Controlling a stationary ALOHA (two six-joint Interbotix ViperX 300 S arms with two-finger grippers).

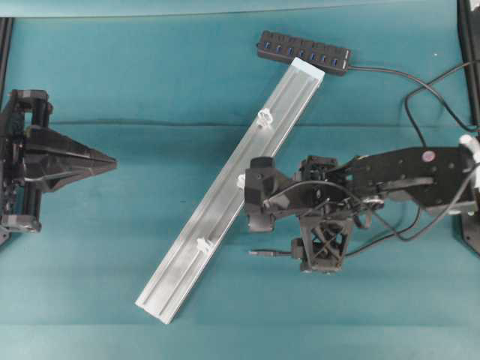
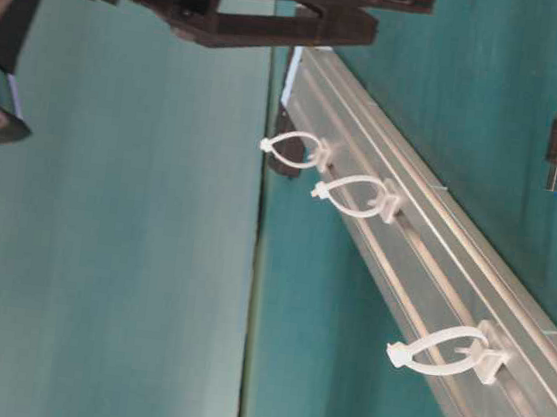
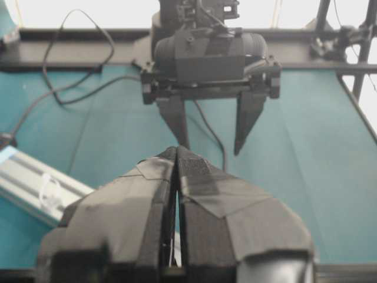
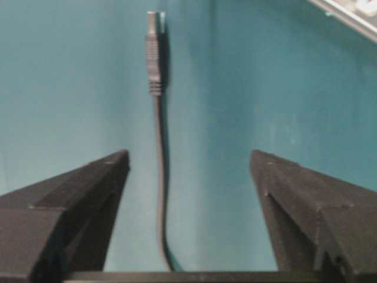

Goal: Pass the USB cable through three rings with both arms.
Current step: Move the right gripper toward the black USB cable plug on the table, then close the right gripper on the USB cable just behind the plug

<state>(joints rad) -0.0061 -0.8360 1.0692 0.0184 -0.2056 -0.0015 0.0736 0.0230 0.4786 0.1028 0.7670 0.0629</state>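
Note:
The USB cable (image 4: 159, 177) lies on the teal table, its plug (image 4: 152, 53) ahead of my right gripper (image 4: 188, 154). That gripper is open, and the cord runs between its fingers without touching them. From overhead the plug (image 1: 259, 253) points left, beside the right gripper (image 1: 298, 255). The three rings (image 1: 264, 116) (image 1: 241, 180) (image 1: 202, 244) stand along the silver rail (image 1: 225, 202), which runs diagonally. No cable is in any ring (image 2: 355, 195). My left gripper (image 1: 114, 160) is shut and empty at the far left, pointing right.
The black multi-port hub (image 1: 304, 51) sits at the rail's far end, its cord (image 1: 390, 71) looping right under the right arm. Black frame posts stand at the table's left and right edges. Seen from the left wrist, the right gripper (image 3: 210, 148) hangs fingers-down.

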